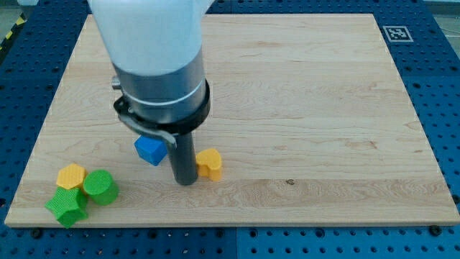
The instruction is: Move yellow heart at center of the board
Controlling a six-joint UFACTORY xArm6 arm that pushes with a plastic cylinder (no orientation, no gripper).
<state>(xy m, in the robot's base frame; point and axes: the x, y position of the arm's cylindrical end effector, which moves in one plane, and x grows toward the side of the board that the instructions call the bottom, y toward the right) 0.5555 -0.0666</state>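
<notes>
Nearest camera: green star-like block (67, 207), surface's (323, 108) bottom-left corner. Yellow heart (210, 164) lower left of centre, just right of my tip (185, 181), apparently touching. Centre lies up and right of heart; tip needs its lower-left side. Heart: small, orange-yellow, lobes unclear. Outward: blue block (150, 150) left of tip; green cylinder-like block (99, 187), yellow block (71, 175) by star. No claw: bare rod, nothing to open or close.

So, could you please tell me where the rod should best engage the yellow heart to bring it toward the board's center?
Push its face toward the view's lower left: my tip sits at the left, beside the yellow heart, and the center lies up-right.
</notes>
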